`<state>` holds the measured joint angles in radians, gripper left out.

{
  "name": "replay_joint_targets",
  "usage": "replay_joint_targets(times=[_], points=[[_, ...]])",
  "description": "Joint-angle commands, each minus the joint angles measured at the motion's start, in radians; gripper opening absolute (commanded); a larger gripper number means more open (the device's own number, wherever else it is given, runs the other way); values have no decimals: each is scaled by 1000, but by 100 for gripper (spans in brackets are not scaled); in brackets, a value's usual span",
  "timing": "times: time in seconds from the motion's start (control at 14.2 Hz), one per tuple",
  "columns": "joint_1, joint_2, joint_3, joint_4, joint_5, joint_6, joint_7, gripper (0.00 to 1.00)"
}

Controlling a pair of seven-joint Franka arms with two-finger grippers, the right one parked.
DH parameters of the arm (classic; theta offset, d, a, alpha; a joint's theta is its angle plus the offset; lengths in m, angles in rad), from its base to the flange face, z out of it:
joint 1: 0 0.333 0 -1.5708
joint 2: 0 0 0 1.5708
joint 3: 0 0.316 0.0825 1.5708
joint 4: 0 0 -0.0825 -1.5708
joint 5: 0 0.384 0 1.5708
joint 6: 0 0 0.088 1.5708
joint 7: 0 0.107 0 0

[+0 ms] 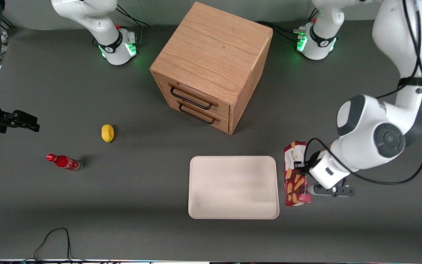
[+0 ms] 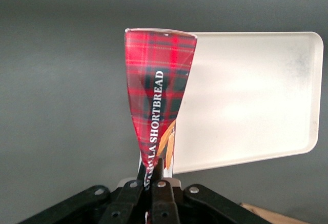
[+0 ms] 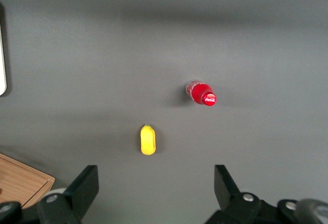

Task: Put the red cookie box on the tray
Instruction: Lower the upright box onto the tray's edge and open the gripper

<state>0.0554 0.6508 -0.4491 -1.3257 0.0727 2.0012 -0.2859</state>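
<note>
The red cookie box (image 1: 295,176) is a long, slim tartan-red carton with cookie pictures, held in the air just beside the tray's edge at the working arm's end of the table. My left gripper (image 1: 303,169) is shut on it, pinching its narrow sides partway along. In the left wrist view the red cookie box (image 2: 159,96) sticks straight out from between the gripper (image 2: 155,166) fingers, one corner of it overlapping the tray (image 2: 251,96). The tray (image 1: 233,187) is pale cream and rectangular, with nothing on it. The box hangs well above the table.
A wooden two-drawer cabinet (image 1: 211,66) stands farther from the front camera than the tray. Toward the parked arm's end lie a yellow lemon-like object (image 1: 107,132) and a small red soda bottle (image 1: 64,162). A black cable (image 1: 55,242) loops at the table's near edge.
</note>
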Motion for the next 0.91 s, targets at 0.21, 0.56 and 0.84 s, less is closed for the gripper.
replay_joint_targets(times=[0.21, 0.56, 0.84], points=[[-169, 184, 102, 118, 65, 122, -177, 0], [-210, 208, 135, 117, 74, 122, -188, 0], [-216, 207, 135, 112, 127, 133, -190, 100]])
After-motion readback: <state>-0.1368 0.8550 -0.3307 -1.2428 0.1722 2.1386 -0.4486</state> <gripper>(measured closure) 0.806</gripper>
